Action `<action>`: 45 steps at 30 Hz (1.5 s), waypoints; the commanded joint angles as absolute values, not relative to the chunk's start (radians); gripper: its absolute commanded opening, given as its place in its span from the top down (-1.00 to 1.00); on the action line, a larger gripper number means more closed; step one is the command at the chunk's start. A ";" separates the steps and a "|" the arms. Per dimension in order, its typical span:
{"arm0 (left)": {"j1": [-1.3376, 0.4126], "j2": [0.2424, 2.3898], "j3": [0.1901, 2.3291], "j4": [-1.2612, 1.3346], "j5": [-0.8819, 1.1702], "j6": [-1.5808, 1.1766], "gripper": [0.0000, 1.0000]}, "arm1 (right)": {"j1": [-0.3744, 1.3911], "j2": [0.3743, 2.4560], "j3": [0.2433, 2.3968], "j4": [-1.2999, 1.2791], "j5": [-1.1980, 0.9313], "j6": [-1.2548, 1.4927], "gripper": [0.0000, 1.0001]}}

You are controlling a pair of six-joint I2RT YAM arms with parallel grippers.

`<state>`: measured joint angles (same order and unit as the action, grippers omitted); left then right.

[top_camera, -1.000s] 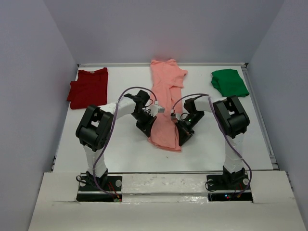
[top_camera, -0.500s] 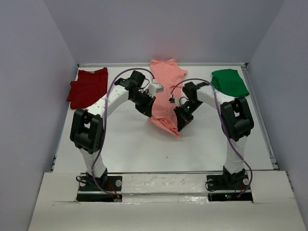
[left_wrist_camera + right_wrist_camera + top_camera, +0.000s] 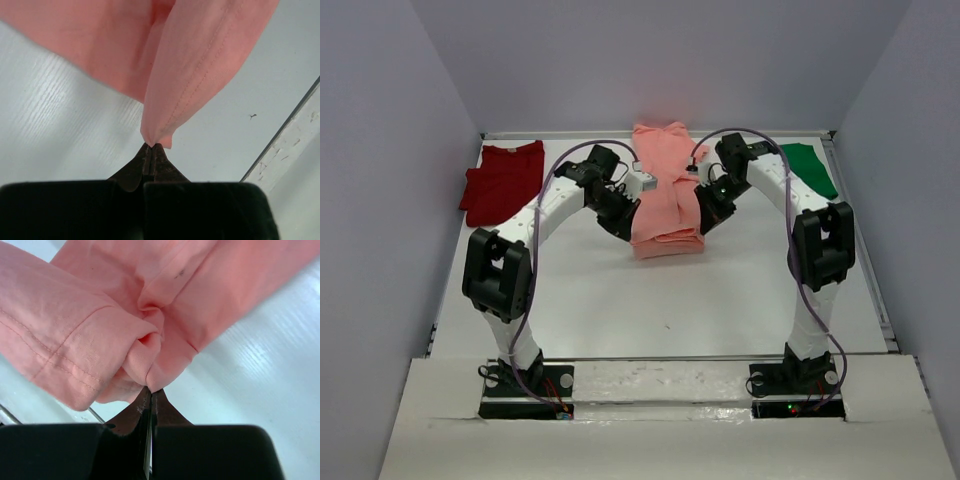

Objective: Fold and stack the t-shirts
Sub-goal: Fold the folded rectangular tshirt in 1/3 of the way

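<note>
The salmon-pink t-shirt (image 3: 665, 195) lies at the table's back centre, its near part doubled over toward the far edge. My left gripper (image 3: 623, 218) is shut on the shirt's left corner; in the left wrist view the pink cloth (image 3: 200, 65) hangs from the pinched tips of the left gripper (image 3: 151, 145). My right gripper (image 3: 706, 207) is shut on the right corner, and bunched pink cloth (image 3: 100, 335) fills the right wrist view above the right gripper (image 3: 151, 389). The dark red t-shirt (image 3: 505, 182) lies at the back left. The bright green t-shirt (image 3: 808, 168) lies at the back right, partly behind my right arm.
A raised rim runs along the table's far edge (image 3: 570, 133) and right side (image 3: 865, 260). Grey walls close in the table on three sides. The table edge (image 3: 280, 135) shows at the right of the left wrist view.
Both grippers carried the pink shirt's near hem away from the arm bases toward the far edge, doubling the shirt over itself. Both arms stretched out farther.
</note>
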<state>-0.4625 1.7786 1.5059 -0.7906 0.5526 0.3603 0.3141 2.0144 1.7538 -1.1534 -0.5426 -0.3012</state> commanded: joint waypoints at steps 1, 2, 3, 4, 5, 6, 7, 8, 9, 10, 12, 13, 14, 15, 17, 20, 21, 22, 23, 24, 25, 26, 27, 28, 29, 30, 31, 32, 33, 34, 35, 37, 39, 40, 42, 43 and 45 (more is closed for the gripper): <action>-0.453 1.713 1.517 -0.769 0.483 0.327 1.00 | 0.298 1.983 1.824 -1.178 -0.494 -0.282 1.00; -0.451 1.718 1.517 -0.753 0.477 0.325 1.00 | 0.298 1.991 1.830 -1.177 -0.495 -0.282 1.00; -0.451 1.724 1.520 -0.750 0.471 0.325 1.00 | 0.298 1.997 1.839 -1.178 -0.497 -0.282 1.00; -0.449 1.733 1.531 -0.744 0.465 0.324 1.00 | 0.298 2.002 1.844 -1.178 -0.499 -0.282 1.00; -0.449 1.752 1.549 -0.744 0.468 0.325 1.00 | 0.298 2.011 1.853 -1.180 -0.502 -0.282 1.00; -0.449 1.761 1.560 -0.744 0.468 0.328 1.00 | 0.298 2.016 1.859 -1.181 -0.505 -0.282 1.00; -0.451 1.772 1.571 -0.744 0.475 0.327 1.00 | 0.298 2.019 1.864 -1.181 -0.509 -0.281 1.00; -0.451 1.779 1.580 -0.733 0.477 0.327 1.00 | 0.298 2.023 1.871 -1.181 -0.511 -0.281 1.00; -0.451 1.796 1.601 -0.729 0.474 0.327 1.00 | 0.298 2.031 1.879 -1.181 -0.515 -0.279 1.00; -0.453 1.805 1.614 -0.723 0.472 0.325 1.00 | 0.298 2.036 1.893 -1.180 -0.518 -0.279 1.00; -0.451 1.841 1.644 -0.712 0.454 0.319 1.00 | 0.298 2.049 1.913 -1.183 -0.517 -0.276 1.00; -0.453 1.851 1.670 -0.697 0.453 0.316 1.00 | 0.298 2.062 1.924 -1.172 -0.514 -0.275 1.00; -0.453 1.868 1.677 -0.683 0.449 0.311 1.00 | 0.298 2.068 1.927 -1.164 -0.512 -0.273 1.00; -0.453 1.874 1.684 -0.672 0.449 0.302 1.00 | 0.298 2.074 1.930 -1.157 -0.514 -0.272 1.00; -0.453 1.902 1.692 -0.643 0.451 0.295 1.00 | 0.298 2.101 1.948 -1.149 -0.521 -0.265 1.00; -0.451 1.930 1.700 -0.629 0.453 0.293 1.00 | 0.298 2.131 1.970 -1.150 -0.528 -0.265 1.00; -0.451 1.933 1.692 -0.624 0.451 0.291 1.00 | 0.298 2.134 1.970 -1.149 -0.525 -0.268 1.00; -0.453 1.934 1.689 -0.620 0.448 0.291 1.00 | 0.298 2.135 1.970 -1.146 -0.517 -0.270 1.00; -0.453 1.937 1.687 -0.615 0.445 0.293 1.00 | 0.298 2.135 1.970 -1.144 -0.506 -0.271 1.00; -0.453 1.937 1.684 -0.612 0.443 0.293 1.00 | 0.298 2.135 1.971 -1.143 -0.499 -0.272 1.00; -0.453 1.937 1.675 -0.608 0.433 0.293 1.00 | 0.298 2.134 1.970 -1.137 -0.491 -0.272 1.00; -0.453 1.934 1.668 -0.597 0.431 0.293 1.00 | 0.298 2.132 1.968 -1.134 -0.480 -0.272 1.00; -0.451 1.934 1.666 -0.595 0.431 0.293 1.00 | 0.298 2.131 1.968 -1.132 -0.477 -0.272 1.00; -0.453 1.934 1.666 -0.589 0.420 0.293 1.00 | 0.298 2.129 1.967 -1.128 -0.471 -0.272 1.00; -0.451 1.933 1.664 -0.584 0.417 0.290 1.00 | 0.298 2.131 1.967 -1.126 -0.466 -0.272 1.00; -0.451 1.931 1.661 -0.580 0.411 0.290 1.00 | 0.298 2.129 1.967 -1.120 -0.460 -0.270 1.00; -0.451 1.931 1.658 -0.568 0.397 0.287 1.00 | 0.298 2.129 1.960 -1.108 -0.453 -0.268 1.00; -0.451 1.930 1.657 -0.563 0.393 0.287 1.00 | 0.298 2.128 1.959 -1.101 -0.449 -0.264 1.00; -0.451 1.933 1.661 -0.561 0.388 0.285 1.00 | 0.298 2.129 1.956 -1.094 -0.448 -0.262 1.00; -0.451 1.936 1.664 -0.561 0.381 0.282 1.00 | 0.298 2.131 1.959 -1.086 -0.443 -0.259 1.00; -0.451 1.942 1.675 -0.557 0.377 0.278 1.00 | 0.298 2.134 1.960 -1.082 -0.442 -0.258 1.00; -0.451 1.950 1.681 -0.554 0.367 0.273 1.00 | 0.298 2.140 1.967 -1.074 -0.440 -0.255 1.00; -0.453 1.956 1.689 -0.542 0.342 0.270 1.00 | 0.298 2.154 1.976 -1.055 -0.433 -0.250 1.00; -0.453 1.959 1.693 -0.537 0.338 0.270 1.00 | 0.298 2.157 1.982 -1.052 -0.433 -0.250 1.00; -0.453 1.973 1.704 -0.535 0.327 0.264 1.00 | 0.298 2.167 2.000 -1.051 -0.430 -0.250 1.00; -0.453 1.976 1.707 -0.531 0.324 0.264 1.00 | 0.298 2.177 2.008 -1.048 -0.422 -0.252 1.00; -0.451 1.983 1.710 -0.523 0.314 0.259 1.00 | 0.298 2.189 2.034 -1.046 -0.416 -0.252 1.00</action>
<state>-0.4561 1.9697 1.6608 -0.5560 0.3470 0.2775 0.3016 2.1662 1.9522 -1.0992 -0.4427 -0.2600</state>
